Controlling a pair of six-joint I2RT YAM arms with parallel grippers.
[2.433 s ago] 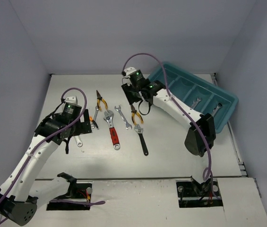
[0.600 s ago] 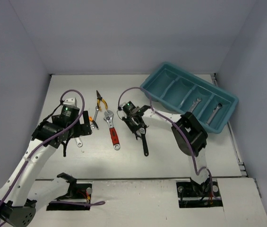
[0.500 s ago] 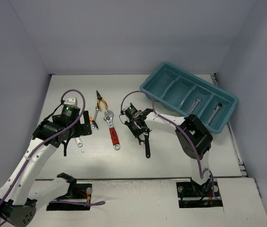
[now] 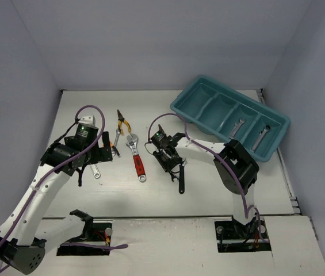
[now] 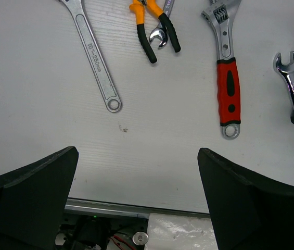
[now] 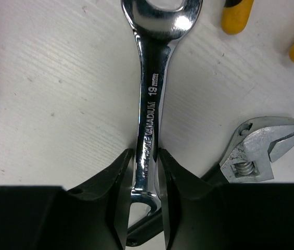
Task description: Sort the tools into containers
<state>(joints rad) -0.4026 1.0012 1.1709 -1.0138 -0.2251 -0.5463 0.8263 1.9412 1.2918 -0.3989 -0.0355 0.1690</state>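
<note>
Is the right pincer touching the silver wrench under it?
Touching. In the right wrist view, the right pincer has its fingers pressed against both sides of the silver wrench, no gap.

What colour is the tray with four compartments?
The tray is teal blue, clearest in the top external view.

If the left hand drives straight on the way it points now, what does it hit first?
Probably bare table, between the long silver wrench and the red-handled wrench; depth is unclear.

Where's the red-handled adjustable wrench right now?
Top view: the red-handled adjustable wrench lies on the table left of centre, between the left arm and the right pincer, which grips a silver wrench.
</note>
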